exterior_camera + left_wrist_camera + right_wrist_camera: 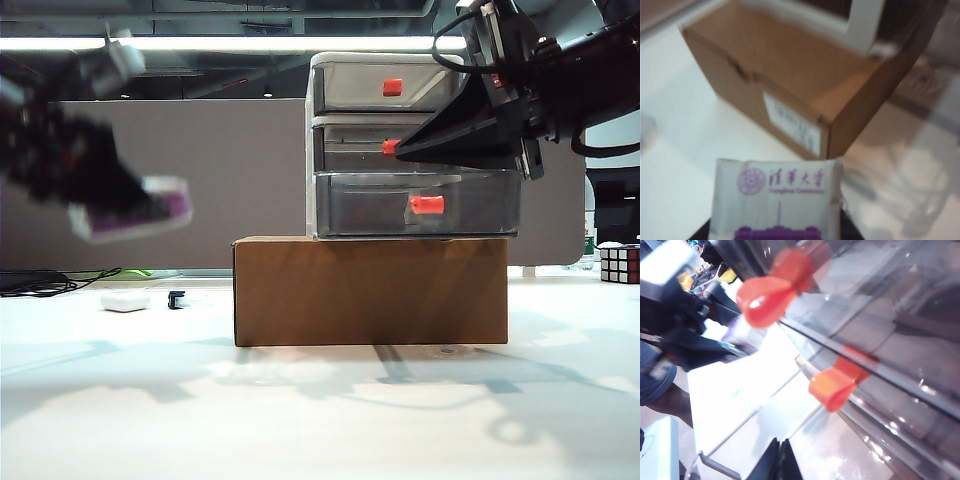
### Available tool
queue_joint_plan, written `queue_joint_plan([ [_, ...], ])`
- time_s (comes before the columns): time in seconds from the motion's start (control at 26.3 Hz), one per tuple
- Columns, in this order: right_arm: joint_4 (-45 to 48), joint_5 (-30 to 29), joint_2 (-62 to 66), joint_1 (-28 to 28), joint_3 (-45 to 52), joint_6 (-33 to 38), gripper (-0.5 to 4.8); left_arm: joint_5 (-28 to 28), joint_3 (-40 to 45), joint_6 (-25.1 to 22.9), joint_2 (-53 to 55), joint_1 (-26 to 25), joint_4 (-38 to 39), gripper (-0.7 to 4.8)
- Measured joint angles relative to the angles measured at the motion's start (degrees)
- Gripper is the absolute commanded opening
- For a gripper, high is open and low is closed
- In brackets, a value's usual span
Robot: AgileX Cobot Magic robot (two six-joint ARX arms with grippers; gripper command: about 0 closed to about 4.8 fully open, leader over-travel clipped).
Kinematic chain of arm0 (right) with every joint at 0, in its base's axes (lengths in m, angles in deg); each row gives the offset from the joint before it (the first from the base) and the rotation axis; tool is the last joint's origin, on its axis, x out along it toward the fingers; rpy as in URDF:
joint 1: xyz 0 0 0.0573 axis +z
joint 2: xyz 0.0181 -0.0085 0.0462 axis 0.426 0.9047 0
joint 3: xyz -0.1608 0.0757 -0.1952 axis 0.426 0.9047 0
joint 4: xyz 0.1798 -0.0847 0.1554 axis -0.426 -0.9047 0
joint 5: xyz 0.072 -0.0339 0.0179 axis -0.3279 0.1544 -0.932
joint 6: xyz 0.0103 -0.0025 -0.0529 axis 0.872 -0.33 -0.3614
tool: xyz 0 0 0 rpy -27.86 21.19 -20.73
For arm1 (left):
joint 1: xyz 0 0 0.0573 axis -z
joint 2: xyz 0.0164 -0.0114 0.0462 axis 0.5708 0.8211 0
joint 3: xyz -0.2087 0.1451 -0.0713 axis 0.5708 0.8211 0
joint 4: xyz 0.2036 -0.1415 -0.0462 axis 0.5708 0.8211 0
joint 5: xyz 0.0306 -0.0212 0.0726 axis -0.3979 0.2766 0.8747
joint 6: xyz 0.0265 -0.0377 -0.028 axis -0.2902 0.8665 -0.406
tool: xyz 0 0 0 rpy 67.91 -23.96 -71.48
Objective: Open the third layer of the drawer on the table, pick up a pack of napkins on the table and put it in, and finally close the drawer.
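Note:
My left gripper [105,200] hangs blurred in the air at the left, well above the table [320,420], and is shut on the pack of napkins [140,212]. In the left wrist view the pack of napkins [780,195], pale with purple print, sits between the dark jaws of the left gripper [777,236]. The drawer [345,85] stands on a brown box, and its third layer [370,208] is pulled out toward the camera. My right gripper [400,150] is shut and empty, with its tip by the middle tier's red handle. In the right wrist view the right gripper [780,441] hovers over the clear tray.
The brown cardboard box [370,290] carries the cabinet at the table's middle. A small white case [125,300] and a small dark object [176,298] lie at the back left. A Rubik's cube [620,263] sits at the far right.

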Motion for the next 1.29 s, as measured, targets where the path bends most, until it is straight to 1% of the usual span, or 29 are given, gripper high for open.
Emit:
queue_joint_plan([
  [0.08,0.7,-0.1,-1.2,0.0,0.0,0.6,-0.04,-0.7,0.0,0.3,-4.7,3.1,-0.1,2.47],
  [0.11,1.3,-0.1,-1.9,0.0,0.0,0.8,-0.03,-1.4,0.0,1.6,-6.5,5.7,0.2,2.47],
  [0.15,1.4,-0.1,-2.3,0.0,0.0,1.0,-0.04,-1.8,0.0,2.3,-7.0,7.0,0.2,2.47],
  [0.19,1.4,-0.1,-3.3,0.0,0.0,1.1,-0.03,-1.8,-0.2,3.2,-7.4,10.6,0.2,2.47],
  [0.23,1.5,-0.1,-4.0,0.0,0.0,1.2,-0.04,-1.6,-0.5,3.6,-7.3,13.0,0.5,2.47],
  [0.27,1.6,-0.1,-4.9,0.0,0.0,1.3,-0.04,-0.4,-1.6,3.8,-6.8,16.7,1.1,2.46],
  [0.38,1.5,-0.1,-6.2,0.0,0.0,1.9,-0.04,3.1,-4.2,3.8,-6.4,22.6,1.0,2.46],
  [0.46,1.5,-0.1,-7.5,0.0,0.0,2.1,-0.04,5.3,-6.9,3.1,-4.9,24.9,0.5,2.46],
  [0.61,1.6,-0.1,-9.6,0.0,0.0,2.3,-0.04,5.5,-13.5,2.5,3.2,25.6,0.4,2.46],
  [0.72,1.5,-0.1,-10.7,-0.1,0.0,2.3,-0.04,4.8,-19.3,2.5,9.3,27.4,0.5,2.46],
  [0.84,1.4,-0.1,-11.4,-1.5,0.0,2.4,-0.04,4.2,-25.1,2.5,16.3,28.5,-0.3,2.46],
  [1.03,1.0,-0.1,-12.8,-4.6,0.0,2.7,-0.04,3.5,-27.1,2.5,21.8,29.1,0.5,2.47],
  [1.07,1.0,-0.2,-12.9,-4.9,0.0,2.8,-0.04,3.5,-27.1,2.5,22.3,29.2,0.6,2.52],
  [1.1,1.0,-0.8,-13.1,-5.8,0.0,2.8,-0.04,3.6,-27.1,2.5,23.1,29.5,0.6,2.93],
  [1.18,1.0,-1.6,-13.1,-6.7,0.0,2.8,-0.03,3.7,-27.1,2.5,23.8,29.8,0.7,3.39],
  [1.29,1.0,-2.1,-13.1,-6.8,0.0,2.9,-0.04,3.6,-27.1,2.5,23.8,30.4,0.2,3.45],
])
